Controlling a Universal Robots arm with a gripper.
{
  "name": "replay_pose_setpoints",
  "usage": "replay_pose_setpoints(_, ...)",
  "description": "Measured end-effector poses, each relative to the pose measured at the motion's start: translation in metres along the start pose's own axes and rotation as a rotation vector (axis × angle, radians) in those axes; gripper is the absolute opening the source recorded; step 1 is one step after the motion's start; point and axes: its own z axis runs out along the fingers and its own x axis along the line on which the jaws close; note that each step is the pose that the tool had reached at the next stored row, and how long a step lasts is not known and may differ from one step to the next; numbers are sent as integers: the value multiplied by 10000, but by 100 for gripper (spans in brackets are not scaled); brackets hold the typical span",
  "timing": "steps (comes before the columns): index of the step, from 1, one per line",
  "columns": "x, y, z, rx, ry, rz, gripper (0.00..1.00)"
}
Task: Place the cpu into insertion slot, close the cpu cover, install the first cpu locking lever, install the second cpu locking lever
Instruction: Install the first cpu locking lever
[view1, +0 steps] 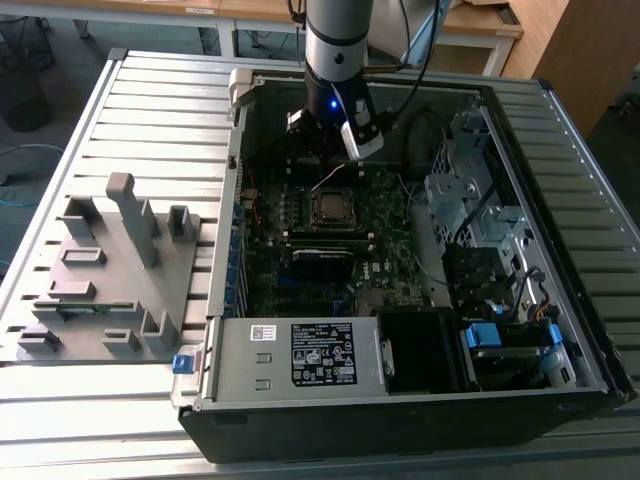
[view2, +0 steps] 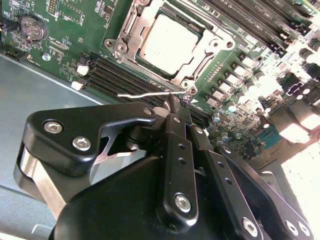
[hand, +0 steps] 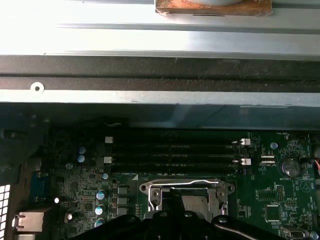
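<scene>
Fingers (view2: 176, 125) pinched shut, we hold their narrow tip at the thin locking lever (view2: 142, 94), probably to push it; beyond, the cpu cover (view2: 125, 30) lies over the cpu (view2: 167, 42).

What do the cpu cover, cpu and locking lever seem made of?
The cpu cover: bare silver metal, probably stamped steel, with shiny edges. The cpu: dull grey metal top, matte. The locking lever: thin bright wire, likely steel, glinting.

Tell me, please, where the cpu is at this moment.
In the exterior view the cpu lies at the middle of the green board, framed by the cover, with the memory slots alongside.
</scene>
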Motion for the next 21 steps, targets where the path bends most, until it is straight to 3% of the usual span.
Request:
replay_pose_setpoints(9,-24,-1,4,-73,0,0,10)
replay_pose_setpoints(21,-32,0,-2,-75,0,0,10)
